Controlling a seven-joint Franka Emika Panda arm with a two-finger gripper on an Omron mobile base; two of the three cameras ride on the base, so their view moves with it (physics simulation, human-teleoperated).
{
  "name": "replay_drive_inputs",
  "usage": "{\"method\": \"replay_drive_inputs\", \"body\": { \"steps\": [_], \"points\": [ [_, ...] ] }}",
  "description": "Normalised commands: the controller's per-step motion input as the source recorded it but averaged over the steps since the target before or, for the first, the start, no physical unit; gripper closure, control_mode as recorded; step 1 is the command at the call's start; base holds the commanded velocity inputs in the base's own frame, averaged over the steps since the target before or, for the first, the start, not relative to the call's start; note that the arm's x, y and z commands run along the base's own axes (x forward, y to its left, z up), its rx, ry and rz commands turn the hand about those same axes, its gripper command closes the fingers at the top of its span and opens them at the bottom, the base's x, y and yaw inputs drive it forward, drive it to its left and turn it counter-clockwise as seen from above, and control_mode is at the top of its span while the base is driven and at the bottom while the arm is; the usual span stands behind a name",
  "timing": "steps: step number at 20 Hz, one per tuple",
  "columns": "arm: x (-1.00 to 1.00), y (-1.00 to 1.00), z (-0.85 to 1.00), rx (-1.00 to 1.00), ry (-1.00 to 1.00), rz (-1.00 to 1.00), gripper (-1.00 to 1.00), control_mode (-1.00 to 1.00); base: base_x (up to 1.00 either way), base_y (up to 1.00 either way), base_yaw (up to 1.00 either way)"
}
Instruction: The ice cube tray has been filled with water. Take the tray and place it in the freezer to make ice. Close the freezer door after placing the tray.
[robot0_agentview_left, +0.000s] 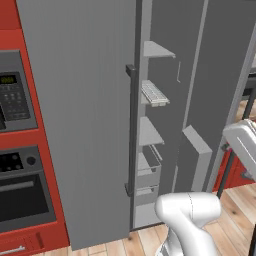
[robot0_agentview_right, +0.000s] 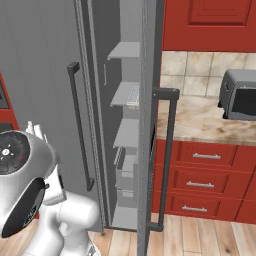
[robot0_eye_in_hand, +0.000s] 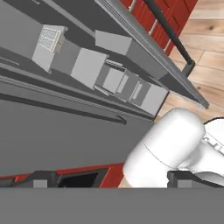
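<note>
The ice cube tray rests on a freezer shelf, at 1 o'clock from the arm; the gripper is released, holding nothing. The freezer door stands ajar: a glancing push could miss it

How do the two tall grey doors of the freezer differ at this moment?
The freezer door is swung open and shows edge-on in the right base view; the other door is closed and flat-faced. The open door exposes shelves, with the ice cube tray on one; the closed door hides its side. Both are grey with a dark vertical bar handle.
</note>
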Motion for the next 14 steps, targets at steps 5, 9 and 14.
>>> {"method": "replay_drive_inputs", "body": {
  "steps": [5, 9, 14],
  "points": [
    [-0.18, -0.91, 0.0, 0.0, -0.15, 0.0, -1.0, -1.0, 0.0, 0.0, 0.0],
    [-0.05, -1.0, -0.06, 0.08, -0.12, 0.0, -1.0, -1.0, 0.0, 0.0, 0.0],
    [0.0, -1.0, -0.11, 0.17, -0.06, 0.0, -1.0, -1.0, 0.0, 0.0, 0.0]
  ]
}}
